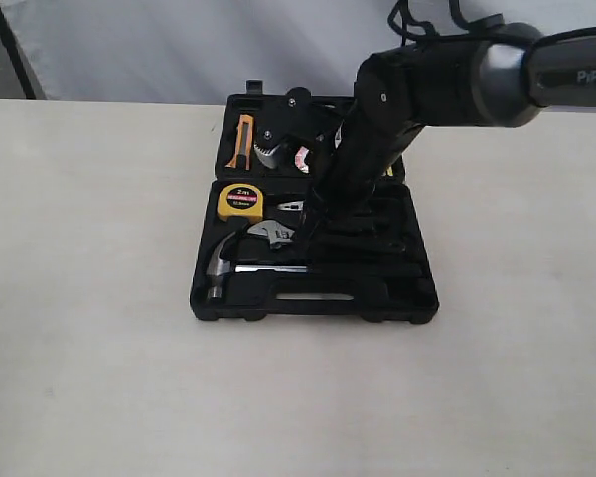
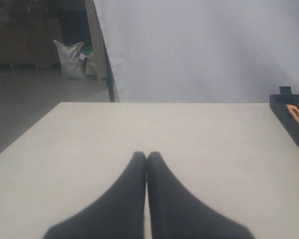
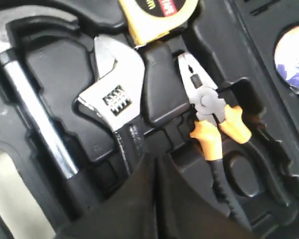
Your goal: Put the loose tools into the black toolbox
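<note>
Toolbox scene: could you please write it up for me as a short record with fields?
toolbox: open, flat on table
hammer: lying in the half with the hand slot
wrench: in the same half, between hammer and pliers
tape measure: seated beside the wrench head
right gripper: shut, tips down at the wrench handle; grip unclear
left gripper: shut, above table, away from toolbox

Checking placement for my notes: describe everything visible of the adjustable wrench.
The adjustable wrench has a bright silver metal head with an open jaw and knurled screw, and a black handle with white print. It lies in the black toolbox between the hammer shaft and the orange-handled pliers, head toward the yellow tape measure. The shut right gripper hides its handle end.
</note>
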Robot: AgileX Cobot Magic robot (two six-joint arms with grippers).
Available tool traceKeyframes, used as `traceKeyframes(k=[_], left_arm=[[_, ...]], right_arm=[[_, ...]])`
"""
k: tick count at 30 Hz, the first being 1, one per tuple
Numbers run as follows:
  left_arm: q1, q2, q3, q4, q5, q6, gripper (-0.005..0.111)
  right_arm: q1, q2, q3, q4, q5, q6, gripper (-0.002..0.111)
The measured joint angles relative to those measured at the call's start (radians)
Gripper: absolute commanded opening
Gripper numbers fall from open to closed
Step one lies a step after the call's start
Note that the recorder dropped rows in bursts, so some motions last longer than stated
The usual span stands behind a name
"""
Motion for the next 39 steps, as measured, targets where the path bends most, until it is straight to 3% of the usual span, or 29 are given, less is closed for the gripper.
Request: traceKeyframes(k=[12,17,21,28,33,39], left_arm=[[0.0,0.0,0.0,0.0,0.0,0.0,0.001],[0.0,0.0,0.0,0.0,0.0,0.0,0.001],[0.0,0.0,0.0,0.0,0.0,0.0,0.001],[0.0,0.0,0.0,0.0,0.0,0.0,0.001],[0.0,0.0,0.0,0.0,0.0,0.0,0.001],[0.0,0.0,0.0,0.0,0.0,0.0,0.001]], right_arm=[[-0.023,0.12,-0.026,0.074,0.006,0.024,0.0],[-0.023,0.074,-0.045,0.074,0.067,0.024,0.0],[-0.025,-0.084,-0.068,0.074,0.086,0.044,0.0],[-0.186,-0.178,-0.055,0.223,0.216,0.112,0.0],[-0.204,-0.132,0.079,0.249,0.068,0.114,0.0],[-0.174,-0.043,0.092,0.249,0.023,0.109,0.0]])
